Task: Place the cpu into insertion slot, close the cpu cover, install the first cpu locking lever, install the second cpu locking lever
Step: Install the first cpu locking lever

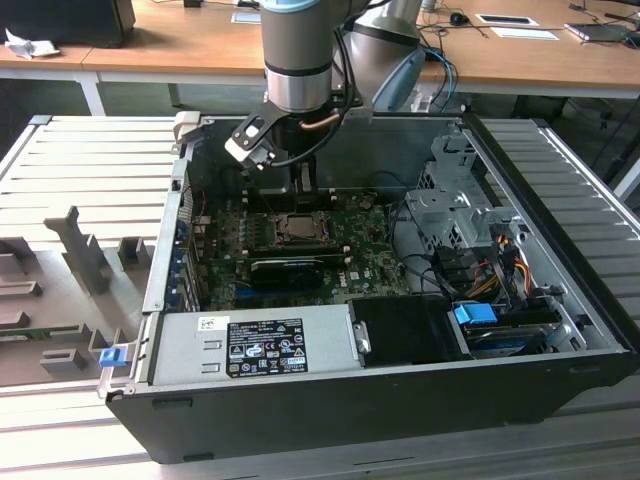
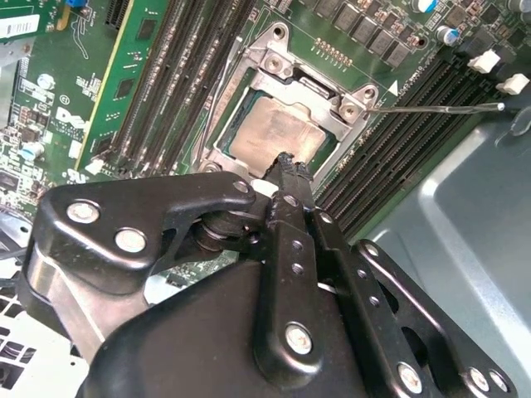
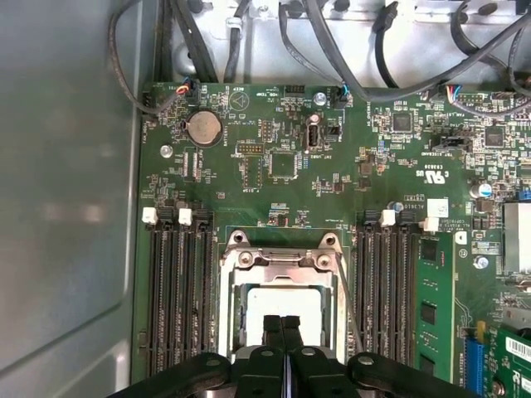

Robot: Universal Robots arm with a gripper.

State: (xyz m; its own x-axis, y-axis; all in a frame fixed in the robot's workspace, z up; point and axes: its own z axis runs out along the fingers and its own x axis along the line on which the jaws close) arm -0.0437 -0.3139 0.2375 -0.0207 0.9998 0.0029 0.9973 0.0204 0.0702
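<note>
Basically the cpu (image 2: 278, 133) is seated in the insertion slot (image 3: 238, 315), silver face up. The cpu cover (image 2: 286, 83) looks folded down around it, with the chip showing through its window. The gripper (image 2: 290, 166) has its fingers pressed together with nothing between them, tips right over the near edge of the chip. I can't tell if they're touching it.

One thin locking lever (image 2: 436, 107) sticks out sideways over the memory slots (image 3: 178, 290) and looks unlatched.

Handling, my read:
- **Cpu:** light, stiff and fragile, so it should be held by its edges only, never the contact face.
- **Cover:** thin stiff sheet metal on a hinge, best pushed on the frame rather than the window.
- **Lever:** springy wire, likely slippery, best taken near its free end.

Containers: the open computer case (image 1: 350, 420) holds the green motherboard (image 3: 274, 166), a grey power supply (image 1: 250, 345) along its near wall, a long black card (image 1: 290, 268) and cable bundles (image 1: 490, 270) on the exterior view's right.
</note>
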